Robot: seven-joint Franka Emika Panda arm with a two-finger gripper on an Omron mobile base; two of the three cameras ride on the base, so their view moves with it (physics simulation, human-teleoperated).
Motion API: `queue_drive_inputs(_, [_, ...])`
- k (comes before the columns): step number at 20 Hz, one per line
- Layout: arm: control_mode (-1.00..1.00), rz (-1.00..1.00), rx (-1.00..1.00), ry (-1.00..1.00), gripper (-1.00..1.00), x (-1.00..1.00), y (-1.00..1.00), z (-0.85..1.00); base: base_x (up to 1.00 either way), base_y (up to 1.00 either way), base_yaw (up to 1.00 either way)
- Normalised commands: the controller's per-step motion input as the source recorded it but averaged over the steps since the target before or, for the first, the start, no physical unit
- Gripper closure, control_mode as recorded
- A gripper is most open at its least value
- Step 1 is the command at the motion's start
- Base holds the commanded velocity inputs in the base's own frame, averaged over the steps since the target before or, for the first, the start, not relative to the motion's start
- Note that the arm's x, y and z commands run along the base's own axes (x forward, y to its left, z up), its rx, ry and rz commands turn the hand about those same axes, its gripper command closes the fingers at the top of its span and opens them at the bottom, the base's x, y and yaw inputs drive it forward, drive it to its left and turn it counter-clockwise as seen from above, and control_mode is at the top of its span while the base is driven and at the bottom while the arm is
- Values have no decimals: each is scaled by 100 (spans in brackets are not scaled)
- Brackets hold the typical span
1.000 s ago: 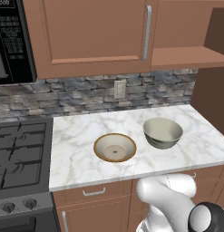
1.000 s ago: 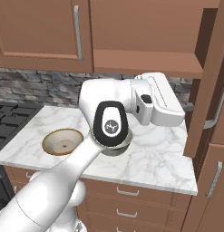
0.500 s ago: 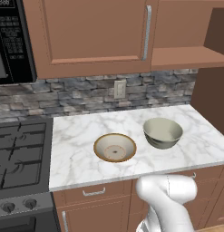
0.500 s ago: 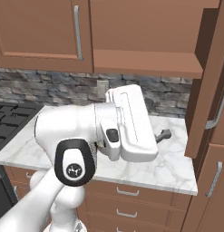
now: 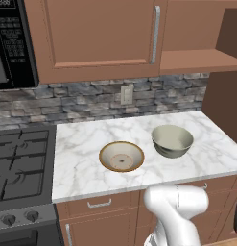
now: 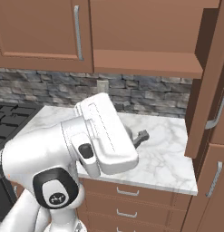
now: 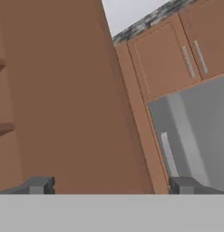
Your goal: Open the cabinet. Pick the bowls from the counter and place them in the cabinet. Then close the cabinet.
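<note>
The cabinet [image 5: 91,38] has its left door closed and its right half uncovered, showing the wooden shelf [image 5: 196,60]. Its right door [image 6: 205,90] stands swung out, silver handle facing right. On the counter [image 5: 81,144] sit both bowls: the shallow cream one [image 5: 121,156] near the middle and the deeper grey-green one [image 5: 172,141] to its right. My gripper [image 6: 141,136] hovers in front of the counter, and my arm hides the bowls in the right base view. In the hand view my gripper [image 7: 111,186] is open, with nothing between the fingertips [image 7: 38,185], facing a brown panel.
A black gas stove [image 5: 19,163] borders the counter on the left, with the microwave [image 5: 9,43] above it. Drawers [image 6: 127,192] run below the counter edge. A tall brown cabinet [image 6: 213,181] closes off the right side. A wall outlet [image 5: 126,94] sits on the stone backsplash.
My arm has kept turning in the right base view, with the hand sinking lower and leftward in front of the counter. The bowls and cabinet doors have not moved.
</note>
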Motion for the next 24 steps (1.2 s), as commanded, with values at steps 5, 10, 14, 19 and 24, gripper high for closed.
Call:
queue_drive_inputs(5, [-100,38,-12,10,-100,-8,57,29,0,0,0])
queue_drive_inputs(10, [-100,29,-3,4,-100,-6,81,-1,0,0,0])
queue_drive_inputs(14, [-100,14,0,-4,-100,-3,95,-13,0,0,0])
queue_drive_inputs(19, [-100,11,0,0,-100,0,96,-2,0,0,0])
queue_drive_inputs(24, [-100,9,-1,0,-100,4,79,0,0,0,0])
